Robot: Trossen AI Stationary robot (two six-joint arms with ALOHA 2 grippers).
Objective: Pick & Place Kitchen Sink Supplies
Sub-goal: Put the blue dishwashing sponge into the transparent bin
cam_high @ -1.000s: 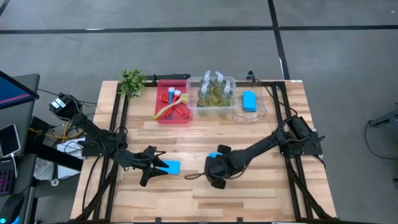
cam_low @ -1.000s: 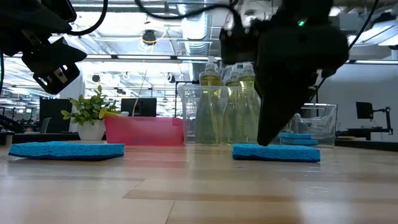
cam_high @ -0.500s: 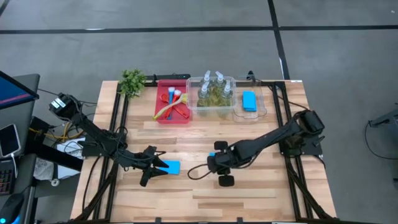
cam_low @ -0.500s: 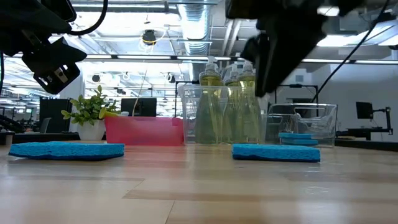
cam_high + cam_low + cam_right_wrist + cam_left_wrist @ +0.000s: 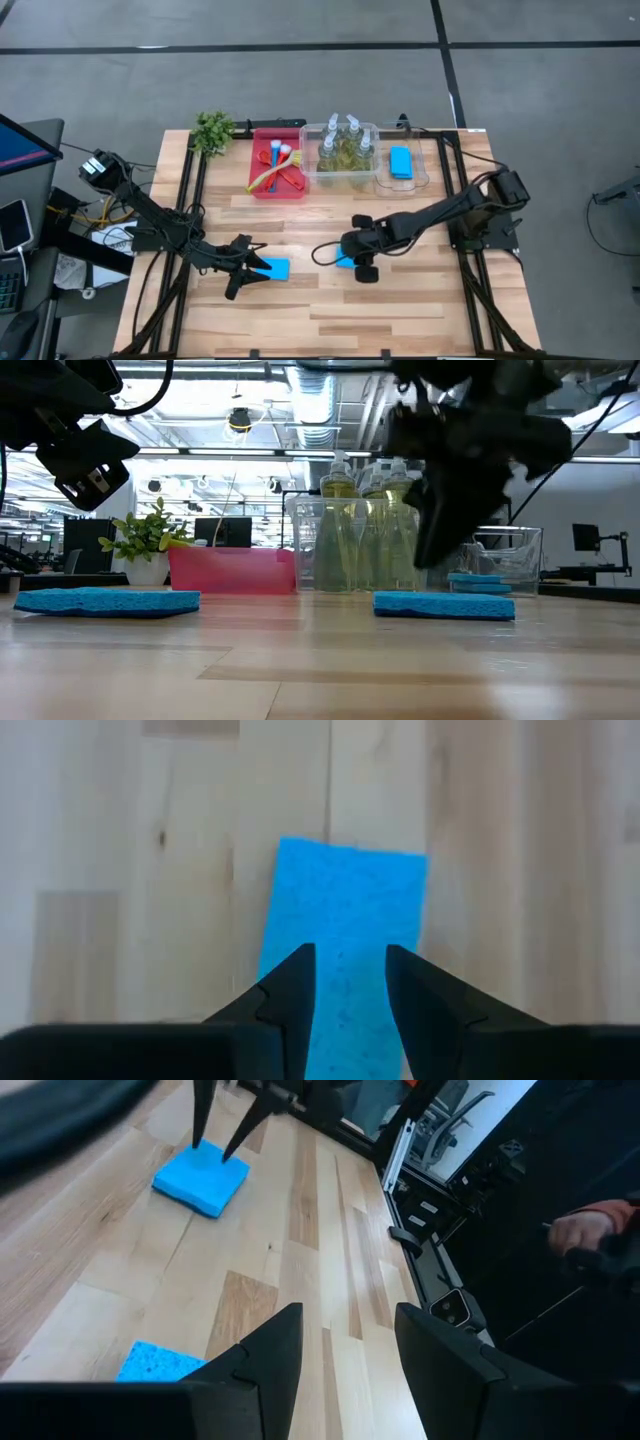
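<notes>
Two flat blue sponges lie on the wooden table. The left sponge (image 5: 273, 269) (image 5: 105, 601) lies just beside my left gripper (image 5: 248, 263) (image 5: 350, 1355), which hangs open above the table and off the sponge. My right gripper (image 5: 352, 258) (image 5: 346, 982) stands over the other sponge (image 5: 345, 910) (image 5: 445, 605), fingers pointing steeply down with a narrow gap, open. In the low view its tips (image 5: 428, 560) hang clear above the sponge. The left wrist view also shows this sponge (image 5: 202, 1177) beneath the right fingers.
At the far edge stand a red tray (image 5: 262, 185) with thin brushes, a clear bin (image 5: 312, 170) holding several bottles of yellow-green liquid, and a clear bin (image 5: 383, 184) with two stacked blue sponges. A small green plant (image 5: 212, 130) is at the far left corner.
My right gripper has risen from low beside its sponge, swung toward the table's far edge and rolled about its own axis. It has come down somewhat again and now hangs over the sponge. Both sponges have stayed where they were.
</notes>
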